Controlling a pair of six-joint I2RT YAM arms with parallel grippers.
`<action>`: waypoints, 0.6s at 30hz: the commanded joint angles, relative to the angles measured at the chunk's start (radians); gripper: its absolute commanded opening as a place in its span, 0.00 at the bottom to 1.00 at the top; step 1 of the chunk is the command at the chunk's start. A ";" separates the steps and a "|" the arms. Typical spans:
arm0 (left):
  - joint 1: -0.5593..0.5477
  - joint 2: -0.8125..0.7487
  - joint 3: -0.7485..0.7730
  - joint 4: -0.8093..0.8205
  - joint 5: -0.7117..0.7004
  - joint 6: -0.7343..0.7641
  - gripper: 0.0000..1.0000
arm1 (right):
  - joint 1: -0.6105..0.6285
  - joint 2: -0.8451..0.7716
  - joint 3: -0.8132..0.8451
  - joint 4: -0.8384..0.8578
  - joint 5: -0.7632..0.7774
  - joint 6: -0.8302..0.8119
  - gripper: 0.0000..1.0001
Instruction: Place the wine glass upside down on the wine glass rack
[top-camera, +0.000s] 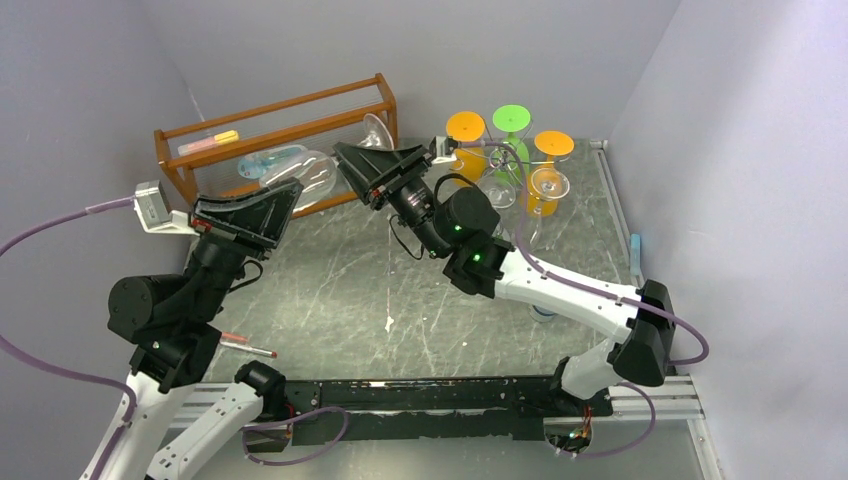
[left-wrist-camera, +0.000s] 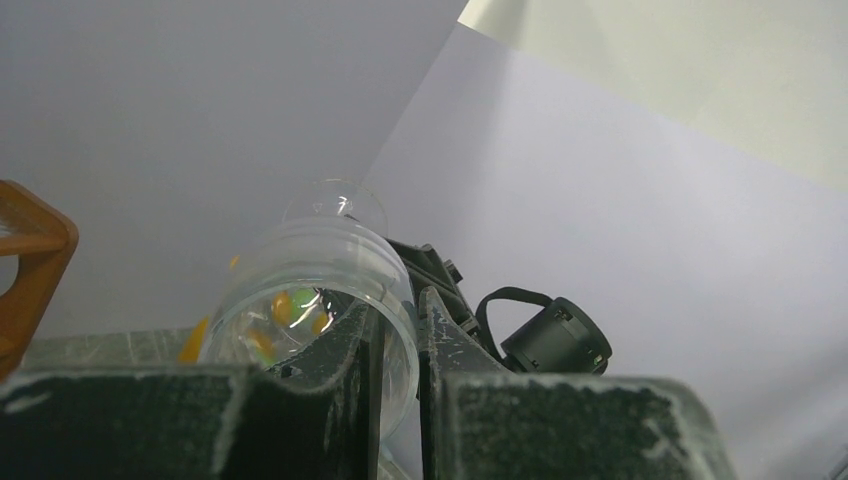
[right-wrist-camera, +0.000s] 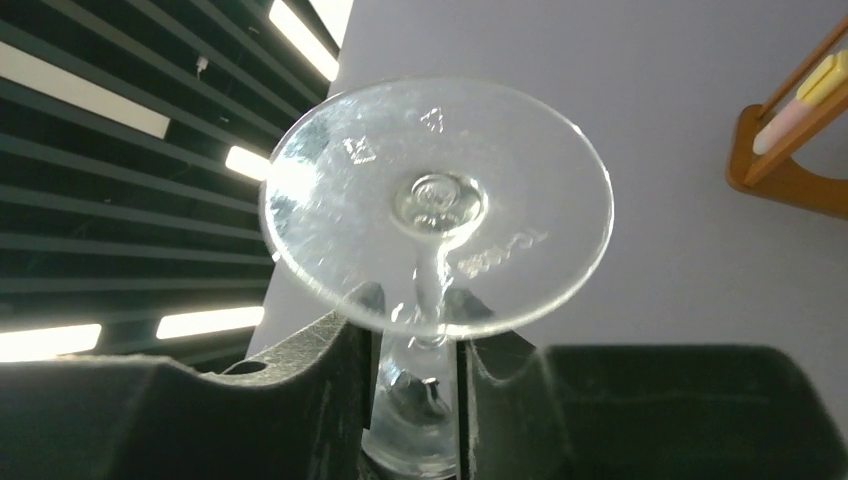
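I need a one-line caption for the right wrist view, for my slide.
A clear plastic wine glass, round foot towards the camera, stem between the fingers of the right pincer.

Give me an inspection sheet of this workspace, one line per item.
Surface: grey marbled table, one white speck.
Job's things: wine glass in the air on its side; wine glass rack back right, several glasses hung on it.
Clutter: wooden shelf; red-tipped stick.
Grippers: left end effector shut on the bowl; right end effector straddles the stem, grip unclear.
Cables: purple cables trail off both arms.
Surroundings: pale walls.
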 joint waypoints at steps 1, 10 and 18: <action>0.007 -0.019 -0.015 0.039 0.035 -0.021 0.05 | 0.004 0.025 0.046 0.008 0.028 -0.007 0.30; 0.007 -0.019 -0.027 0.022 0.040 -0.025 0.10 | 0.003 0.029 0.068 0.000 0.016 -0.070 0.00; 0.008 -0.030 0.004 -0.137 0.020 0.081 0.68 | 0.004 -0.045 -0.007 0.068 0.036 -0.324 0.00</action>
